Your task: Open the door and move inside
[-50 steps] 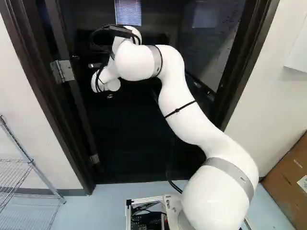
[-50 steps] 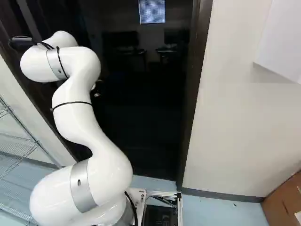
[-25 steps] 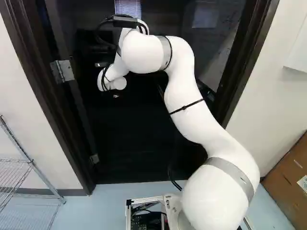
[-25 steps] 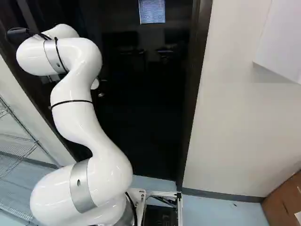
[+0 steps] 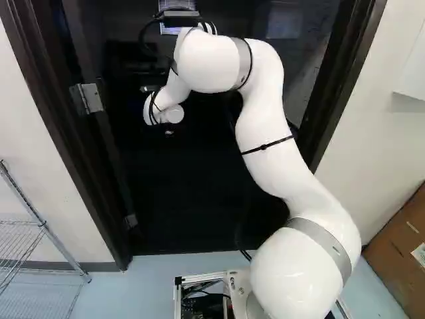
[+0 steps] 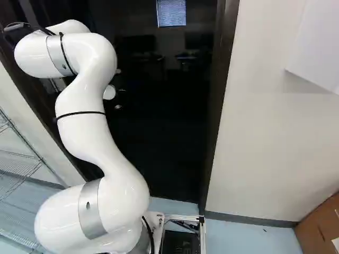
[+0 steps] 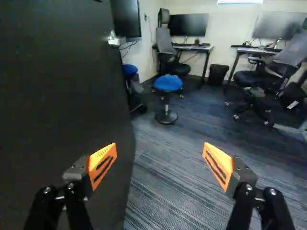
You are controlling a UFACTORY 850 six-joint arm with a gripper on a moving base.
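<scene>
Orange pads (image 7: 102, 164): in the wrist view, the 2 tips of my pincer (image 7: 159, 158) stand well apart; I am released, with carpet showing between them.
Door (image 7: 57, 96): the black slab fills my 9 to 11 o'clock, close beside my fingers; its edge runs ahead of the gap between them. Whether I touch it, I cannot tell.
Silver fitting (image 7: 113, 41): on the door's edge, at my 11 o'clock.
Blue stool (image 7: 168, 83): at my 12 o'clock, out on the striped carpet (image 7: 168, 196).
Desks (image 7: 193, 47): 2, each with a monitor, the nearer-to-centre desk at my 12 o'clock and the other at my 1 o'clock, past an office chair (image 7: 259, 79).
Waste bin (image 7: 218, 74): between the 2 desks.
Arm (image 5: 272, 153): in the left base view, I rise from 5 o'clock and bend over to between 10 and 11, in front of the dark doorway.
Hinges (image 5: 88, 98): 2 at the doorway's edge, at 10 and 8 o'clock.
Wire rack (image 5: 40, 229): at 8 o'clock, beside the door frame (image 5: 332, 100).
Cardboard box (image 5: 402, 246): at 4 o'clock, by the wall.
Wrist end (image 6: 109, 92): in the right base view, a white round part of me shows at 10 o'clock against the dark doorway.
Slatted blind (image 6: 171, 12): bright, at 12 o'clock.
Wall (image 6: 270, 132): pale, at 3 o'clock, beyond the frame.
</scene>
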